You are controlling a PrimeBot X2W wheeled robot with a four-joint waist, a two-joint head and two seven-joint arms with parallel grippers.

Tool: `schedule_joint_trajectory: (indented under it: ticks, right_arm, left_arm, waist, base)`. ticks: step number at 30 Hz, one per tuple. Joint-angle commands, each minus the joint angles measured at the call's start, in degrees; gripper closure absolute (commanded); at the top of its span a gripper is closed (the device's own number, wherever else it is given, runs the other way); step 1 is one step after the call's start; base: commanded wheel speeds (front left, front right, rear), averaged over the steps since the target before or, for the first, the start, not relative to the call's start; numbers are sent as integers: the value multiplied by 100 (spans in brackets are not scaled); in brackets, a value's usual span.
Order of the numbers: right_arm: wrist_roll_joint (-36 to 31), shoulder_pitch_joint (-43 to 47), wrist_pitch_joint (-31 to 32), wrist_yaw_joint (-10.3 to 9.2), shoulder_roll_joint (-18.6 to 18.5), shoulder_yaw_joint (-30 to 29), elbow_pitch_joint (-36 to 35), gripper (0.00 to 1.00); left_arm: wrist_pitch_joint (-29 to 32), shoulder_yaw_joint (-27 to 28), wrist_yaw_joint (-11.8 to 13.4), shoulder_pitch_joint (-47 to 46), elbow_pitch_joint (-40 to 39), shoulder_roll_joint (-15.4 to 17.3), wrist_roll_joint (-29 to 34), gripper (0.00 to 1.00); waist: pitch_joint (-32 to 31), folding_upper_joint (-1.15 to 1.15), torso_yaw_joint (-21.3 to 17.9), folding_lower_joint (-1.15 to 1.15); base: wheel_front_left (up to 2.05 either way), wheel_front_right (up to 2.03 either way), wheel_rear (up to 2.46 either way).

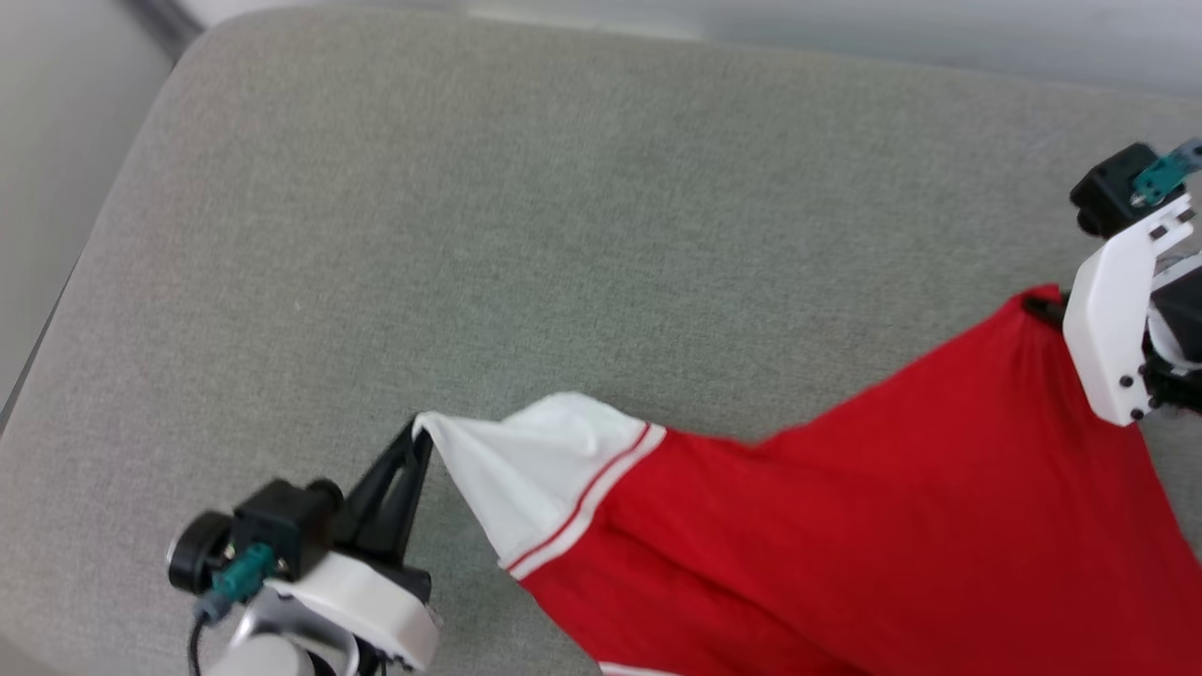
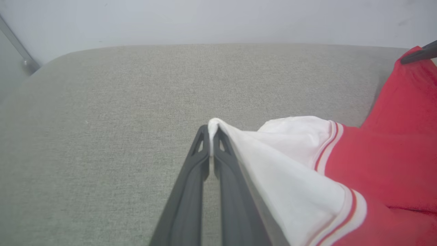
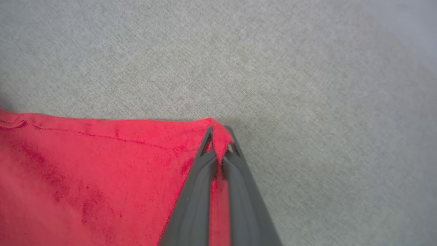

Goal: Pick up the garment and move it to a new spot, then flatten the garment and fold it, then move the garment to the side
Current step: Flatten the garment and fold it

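Left gripper [image 1: 423, 430] is clamped on the tip of the white sleeve [image 1: 540, 469]; right gripper [image 1: 1040, 305] is clamped on a red corner of the garment [image 1: 892, 488], with the hem edge pinched between its fingers in the right wrist view; both bites look shallow, little cloth past the tips. Garment is stretched between the two over the grey cushion [image 1: 563, 235], sagging toward the robot and running off the bottom of the head view; cannot tell whether the low part touches the cushion. Step in hand reads as the carry to a new spot, or the spread before flattening; judgement only. To do it well: move both arms together at matched speed so the span between them is constant; more tension probably slips the thin cloth out of the sleeve pinch first; less tension lets the middle bunch. Lift enough that the hanging body clears the cushion instead of dragging and rolling under; lay the far edge down first, then draw toward the robot so the cloth lands flat; release only once the fabric rests on the cushion.
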Motion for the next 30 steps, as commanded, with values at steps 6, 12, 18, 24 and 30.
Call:
schedule_joint_trajectory:
  ticks: [6,12,18,24,30]
  right_arm:
    - [74,-172,-825,-4,-147,-202,-115,100]
    - [-124,-504,-1420,-4,-125,-619,-244,100]
    - [-637,-1251,-1712,-4,77,-1140,-276,100]
    - [-1277,-2265,-1853,-4,480,-1567,-101,100]
    - [-1852,-3354,-1935,-4,859,-1842,302,100]
  left_arm:
    - [112,189,-104,-652,-181,160,109,100]
    - [403,383,-280,-1779,-303,224,286,100]
    - [738,623,-613,-3365,-88,152,401,100]
    - [990,725,-988,-5044,445,-62,548,100]
    - [1100,777,-1357,-6657,1271,-317,697,100]
  waist:
    - [-470,0,-301,0]
    - [-424,0,-538,0]
    - [-77,0,-714,0]
    - [338,0,-844,0]
    - [708,0,-890,0]
  base:
    - [0,0,0]
    - [0,0,0]
    - [0,0,0]
    - [0,0,0]
    - [0,0,0]
